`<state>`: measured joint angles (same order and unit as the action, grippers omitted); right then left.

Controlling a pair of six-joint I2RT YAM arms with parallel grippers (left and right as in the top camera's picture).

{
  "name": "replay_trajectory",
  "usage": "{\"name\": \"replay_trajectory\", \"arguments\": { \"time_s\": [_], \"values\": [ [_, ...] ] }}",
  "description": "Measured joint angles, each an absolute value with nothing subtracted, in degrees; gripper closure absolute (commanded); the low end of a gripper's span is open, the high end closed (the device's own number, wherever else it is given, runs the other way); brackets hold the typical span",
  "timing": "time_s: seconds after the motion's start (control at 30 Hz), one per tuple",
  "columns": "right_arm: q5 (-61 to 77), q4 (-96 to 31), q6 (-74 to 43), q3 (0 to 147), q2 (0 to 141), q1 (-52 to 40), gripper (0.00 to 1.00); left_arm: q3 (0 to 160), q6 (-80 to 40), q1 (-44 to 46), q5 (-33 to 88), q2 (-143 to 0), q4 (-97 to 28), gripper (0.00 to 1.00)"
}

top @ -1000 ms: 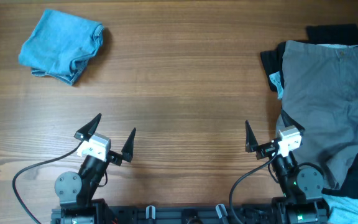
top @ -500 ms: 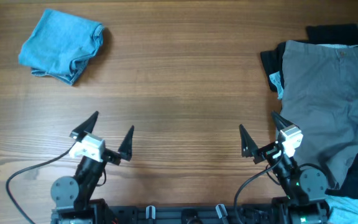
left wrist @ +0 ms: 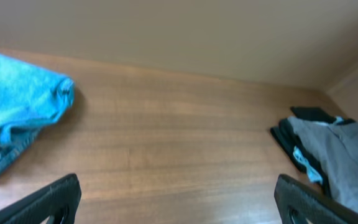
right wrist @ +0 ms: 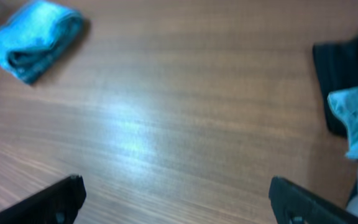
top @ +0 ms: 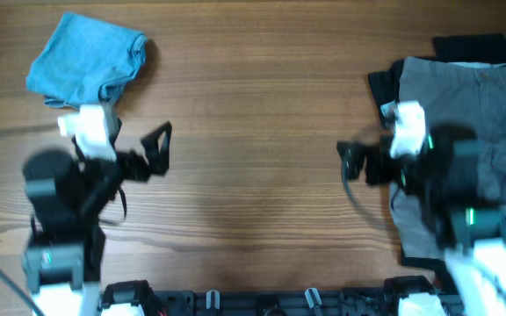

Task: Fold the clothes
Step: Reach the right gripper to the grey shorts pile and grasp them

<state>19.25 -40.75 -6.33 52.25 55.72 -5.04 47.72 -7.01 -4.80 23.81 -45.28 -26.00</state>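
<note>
The grey shorts (top: 499, 88) are lying spread at the right edge of the worktop (top: 253, 105), covering a black garment (top: 468, 44). A blue garment (top: 86, 63) is sitting bunched at the far left. The left claw (left wrist: 176, 183) and right claw (right wrist: 176, 183) are both gaping wide, holding nothing.

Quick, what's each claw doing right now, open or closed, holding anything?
Left claw: open, holding nothing.
Right claw: open, holding nothing.
</note>
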Motion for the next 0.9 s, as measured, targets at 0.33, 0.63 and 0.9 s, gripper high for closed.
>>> {"name": "replay_trajectory", "arguments": {
  "time_s": [0.33,0.63,0.9],
  "values": [
    [18.98,-54.52,-1.65,84.29,89.32,-4.45,0.0,68.86,-7.66,-4.75,26.04,-68.16,-43.55,0.0],
    [5.43,-42.7,-12.99,87.26,101.25,7.4,0.29,69.12,-7.66,-4.75,30.28,-69.93,-44.03,0.0],
    [2.07,-36.23,-15.29,87.42,113.65,13.06,0.15,69.21,-7.66,-4.75,32.84,-69.93,-44.8,0.0]
  ]
}}
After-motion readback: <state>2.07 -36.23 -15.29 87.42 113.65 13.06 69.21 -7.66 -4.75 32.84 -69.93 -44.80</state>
